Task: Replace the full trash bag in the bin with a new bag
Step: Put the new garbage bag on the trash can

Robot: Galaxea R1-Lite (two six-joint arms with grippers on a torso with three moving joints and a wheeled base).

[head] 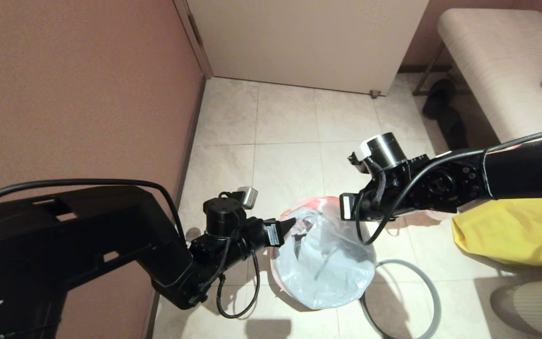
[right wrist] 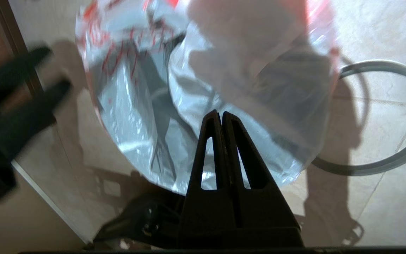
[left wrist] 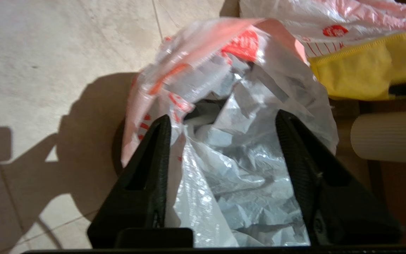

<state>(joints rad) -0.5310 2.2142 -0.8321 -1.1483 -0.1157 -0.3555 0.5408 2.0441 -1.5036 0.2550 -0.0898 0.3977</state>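
Down on the tiled floor (head: pixel 290 141), close to the brown wall, the new bag (head: pixel 325 263) is draped over the bin (left wrist: pixel 203 107), which it hides almost entirely (only a dark sliver shows through the mouth in the left wrist view); this looks like the lining step, with the film being spread over the bin's edge. At the bag's wall side sits the left gripper (head: pixel 289 225), its two black fingers (left wrist: pixel 153 169) standing well apart with crumpled plastic lying loosely between them, nothing pinched, so I judge it free either to let the film settle or to take a fresh bite of it. Over the opposite side hangs the right gripper (right wrist: pixel 221 118), fingers pressed flat together; whether a fold of film is caught between them I cannot tell, though the bag's raised flap by it suggests it may be lifting that edge. Beside the bag lies the grey hoop rim (head: pixel 433 301), flat and apart, presumably waiting to clamp the bag once the mouth is turned over. Farther right, the full trash bag (left wrist: pixel 333 19) rests against the yellow fabric bag (head: pixel 515 230), out of the way. The new bag itself is thin, translucent white, glossy and heavily creased, with orange-red print bunched along its mouth, sagging inward rather than stretched taut.
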